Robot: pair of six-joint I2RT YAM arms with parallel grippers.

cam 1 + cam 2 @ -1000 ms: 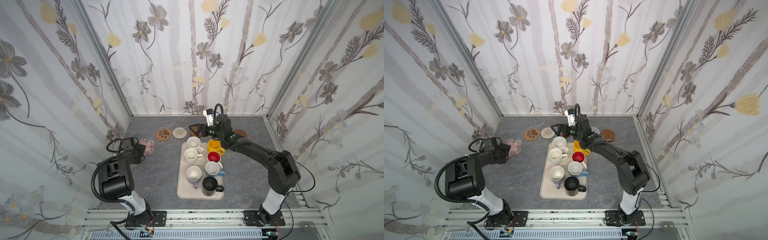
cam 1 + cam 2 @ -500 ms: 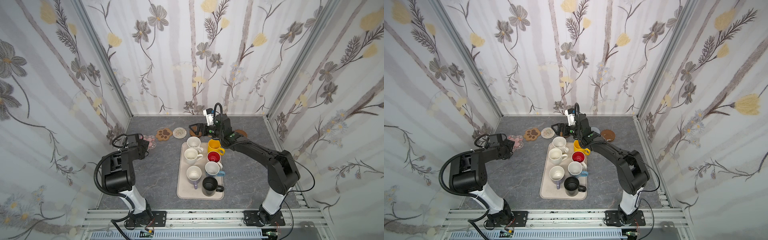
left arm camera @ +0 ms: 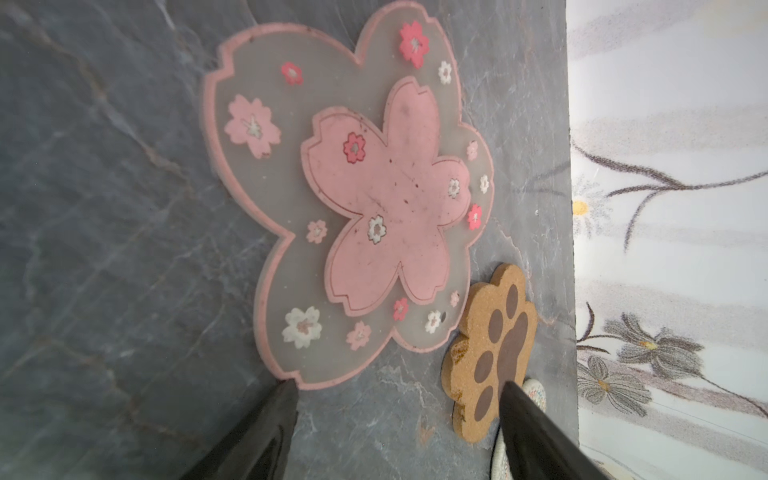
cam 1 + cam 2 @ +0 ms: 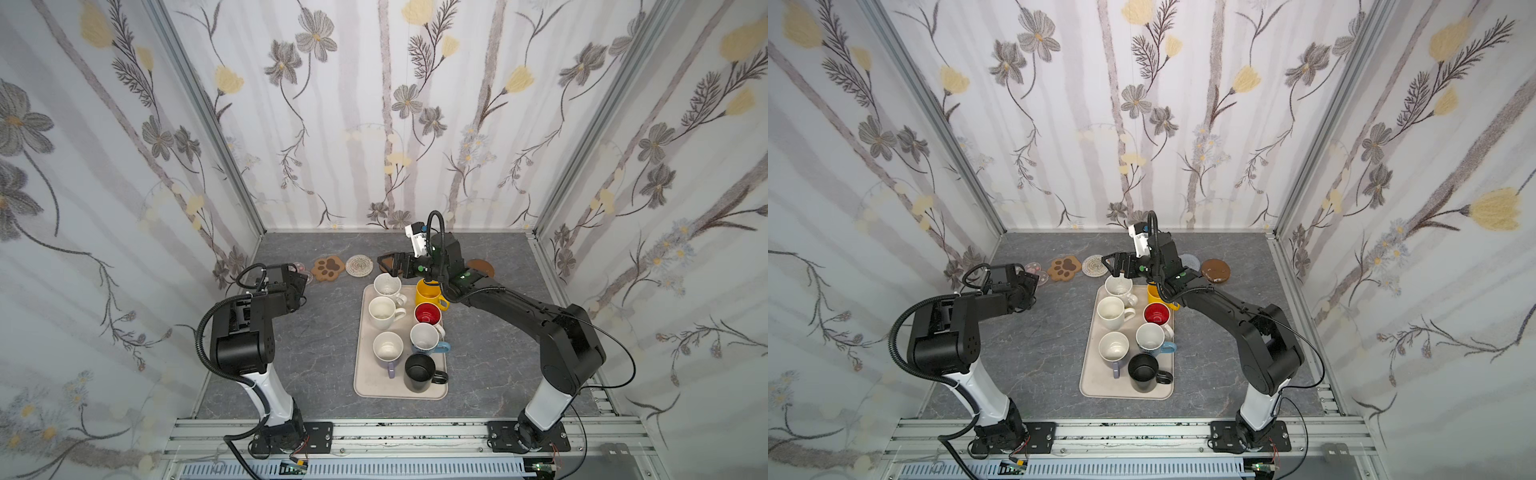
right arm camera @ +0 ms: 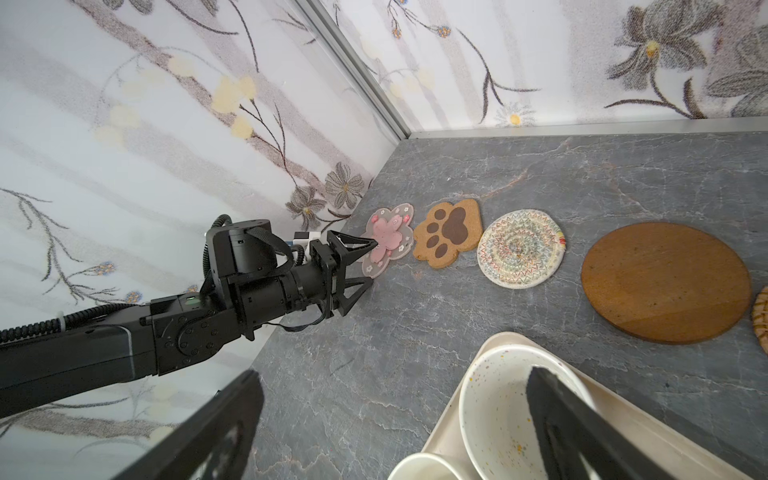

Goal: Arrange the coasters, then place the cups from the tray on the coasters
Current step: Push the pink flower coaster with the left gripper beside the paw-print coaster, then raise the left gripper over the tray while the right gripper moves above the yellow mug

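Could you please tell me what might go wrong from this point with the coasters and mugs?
1. The left gripper has its fingers spread at the edge of the thin pink flower coaster; it may shove the mat into the paw coaster close beside it instead of lifting it.
2. The right gripper hangs open over the speckled mug, and its arm crosses above the yellow mug; coming down could knock either on the crowded tray.

Three walls (image 4: 374, 104) papered in pale stripes with grey and yellow flowers close in the desk (image 4: 324, 357), a dark grey, stone-veined surface. Aluminium posts (image 4: 208, 112) stand at the two far corners. An aluminium rail (image 4: 415, 430) runs along the near edge. The light is soft and even.
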